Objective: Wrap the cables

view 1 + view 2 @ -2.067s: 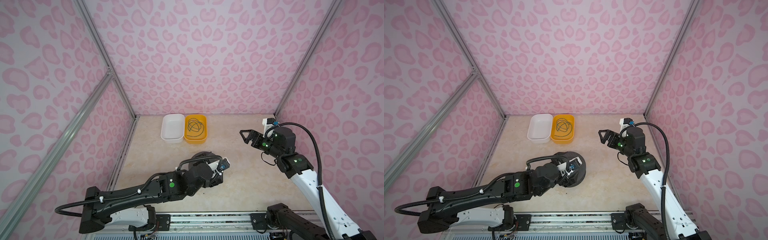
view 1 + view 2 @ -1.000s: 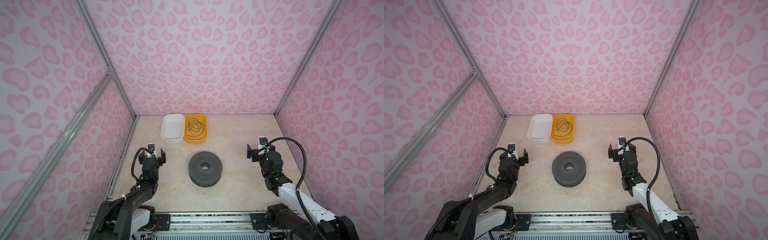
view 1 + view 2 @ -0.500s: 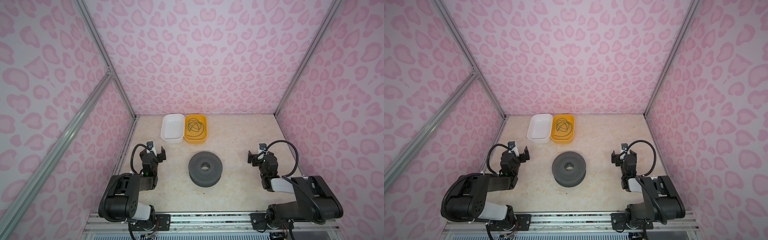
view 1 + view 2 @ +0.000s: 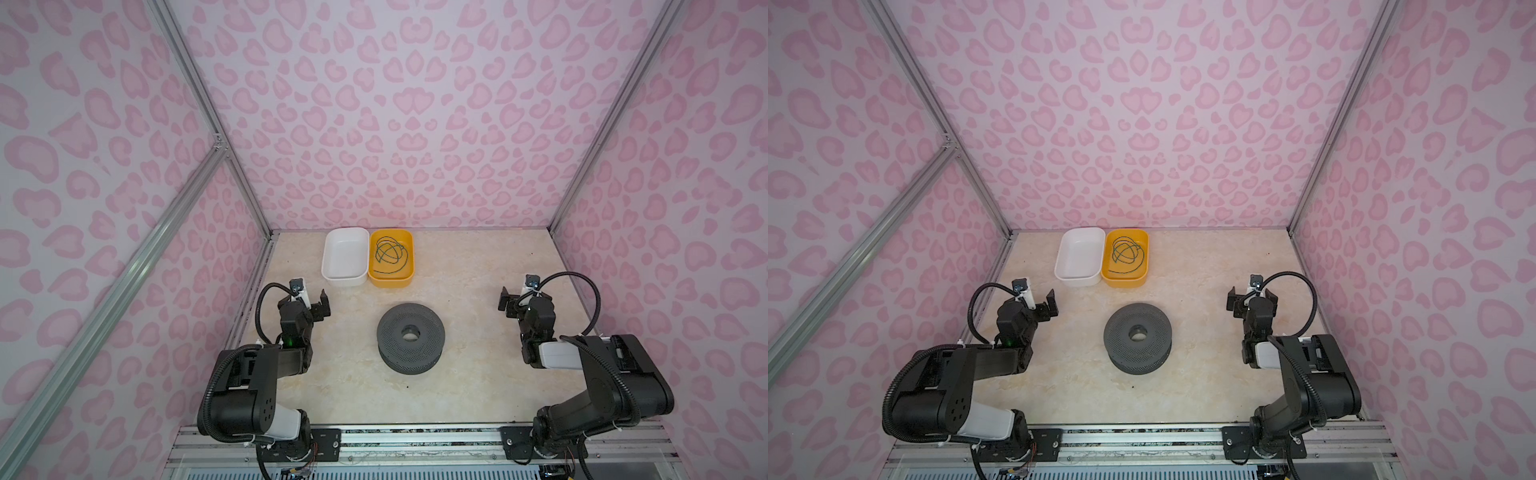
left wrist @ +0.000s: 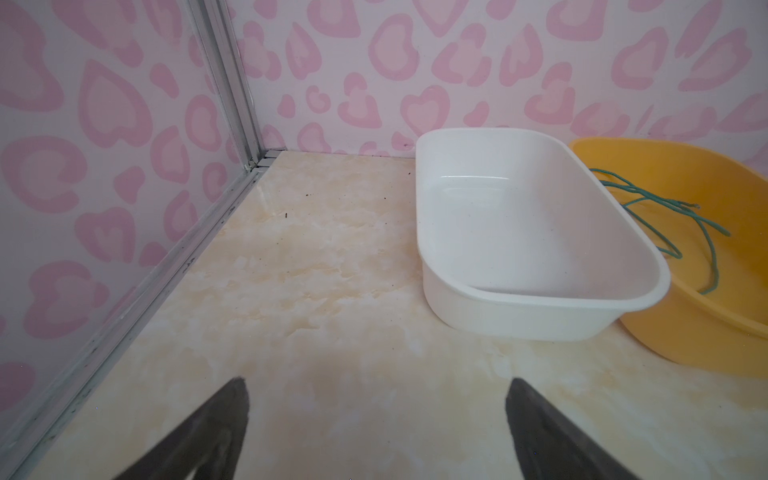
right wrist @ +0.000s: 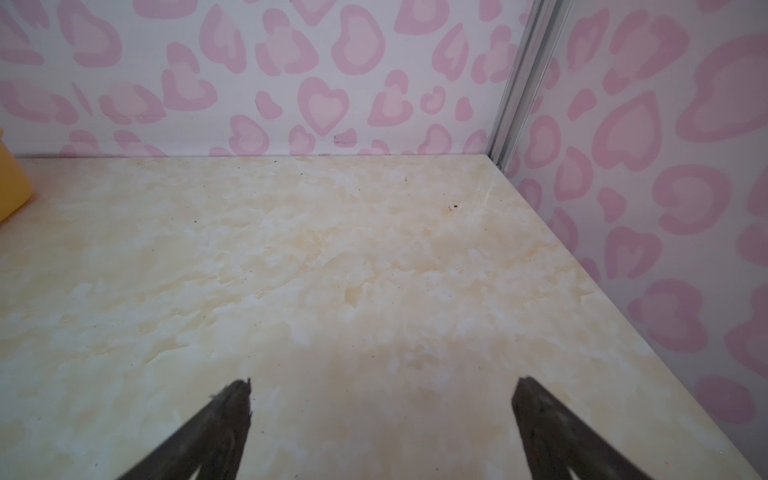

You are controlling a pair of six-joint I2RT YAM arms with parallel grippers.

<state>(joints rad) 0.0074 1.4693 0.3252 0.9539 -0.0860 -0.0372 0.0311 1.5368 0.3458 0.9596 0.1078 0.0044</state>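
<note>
A thin dark green cable is seen curled in loose, tangled loops inside the yellow tub. The left tool and the right tool are spread wide.

Bright even light, soft shadows, edges warped.

Lab test cell: pink-patterned panels on aluminium framing enclose a tabletop.

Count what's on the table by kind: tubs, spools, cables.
Tubs: 2, the white tub and the yellow tub.
Spools: 1, the spool.
Cables: 1 seen, the green cable, in the yellow tub; a yellow one would hardly show there.
Total: 4.
</note>
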